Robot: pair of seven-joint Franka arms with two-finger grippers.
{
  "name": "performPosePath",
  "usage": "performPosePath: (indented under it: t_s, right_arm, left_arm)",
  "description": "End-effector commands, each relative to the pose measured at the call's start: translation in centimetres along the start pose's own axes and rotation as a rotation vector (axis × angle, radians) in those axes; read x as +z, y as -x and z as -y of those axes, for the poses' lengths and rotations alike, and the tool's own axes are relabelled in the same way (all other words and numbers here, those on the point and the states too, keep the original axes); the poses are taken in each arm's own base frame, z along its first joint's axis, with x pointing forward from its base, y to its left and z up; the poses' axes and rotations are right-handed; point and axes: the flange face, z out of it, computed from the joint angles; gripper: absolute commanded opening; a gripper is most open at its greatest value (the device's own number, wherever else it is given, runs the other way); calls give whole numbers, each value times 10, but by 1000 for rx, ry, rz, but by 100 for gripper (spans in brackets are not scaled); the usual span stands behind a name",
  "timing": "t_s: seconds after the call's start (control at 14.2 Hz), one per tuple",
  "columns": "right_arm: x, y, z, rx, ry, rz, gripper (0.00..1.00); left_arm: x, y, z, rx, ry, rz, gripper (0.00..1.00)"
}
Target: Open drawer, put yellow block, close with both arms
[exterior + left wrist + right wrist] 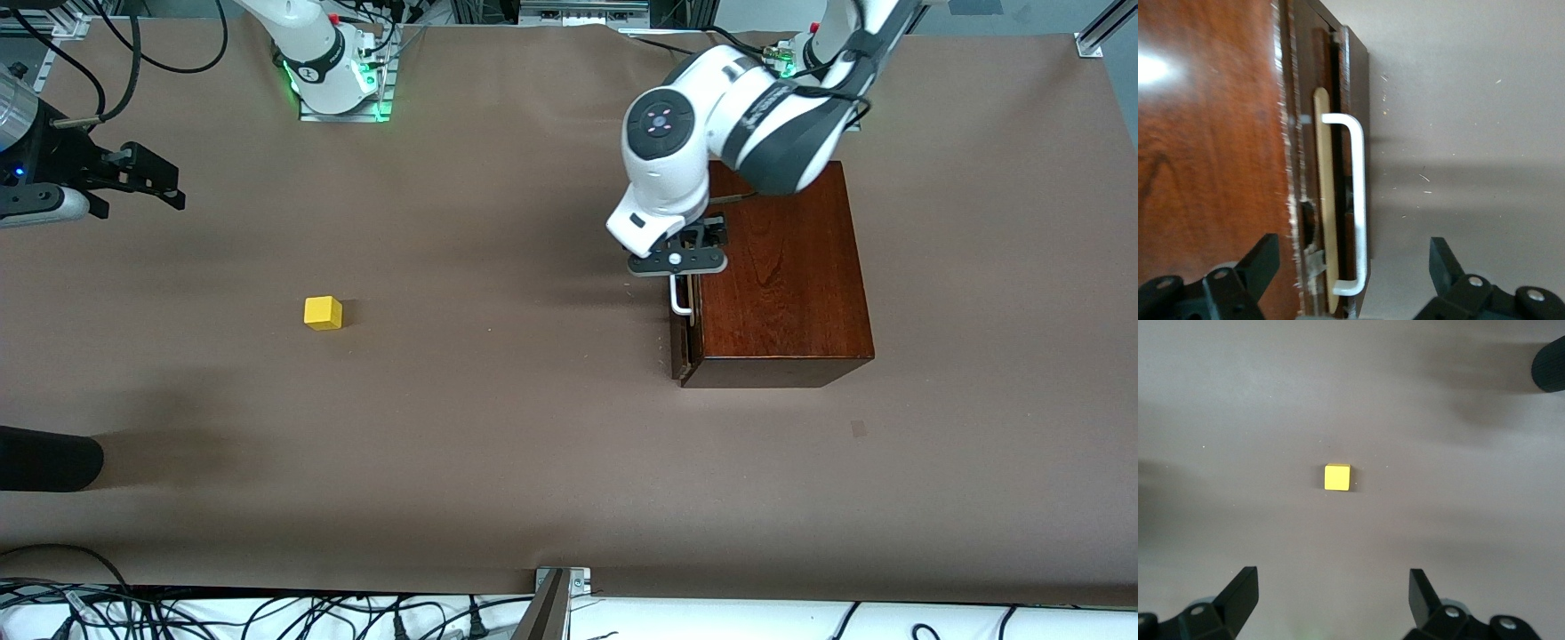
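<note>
The brown paper-covered table (498, 462) carries a glossy reddish-brown wooden box (782, 284) toward the left arm's end. Its dark-fronted drawer (1335, 200) appears pulled out only a crack, a pale wood strip showing, though the gap is hard to judge. The left gripper (677, 260) hangs over the drawer's white U-shaped bar handle (1355, 207), fingers (1445, 263) spread wide, one on each side of the handle and clear of it. The right gripper (147, 178), also spread wide and empty, waits above bare table at the right arm's end. The small bright yellow cube (323, 313) sits alone on the table, well apart from the box, nearer the front camera than the right gripper's spot.
</note>
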Motion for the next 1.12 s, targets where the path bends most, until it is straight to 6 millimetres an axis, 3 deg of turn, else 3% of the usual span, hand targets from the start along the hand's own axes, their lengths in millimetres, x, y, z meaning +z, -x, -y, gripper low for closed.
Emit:
performPosePath:
  t_s: [0.0,0.28,1.05]
  right_arm:
    - [-2,2,2,-15,-21,-2,100]
    - [-1,0,11,-35,-18,2,100]
    - [12,-9,9,-46,-17,6,100]
  left_arm:
    - [19,10,-12,-20,-7,-35,100]
    - [34,11,-18,-23,-44,-62,100]
    - [71,14,-42,-49,-42,-77,100]
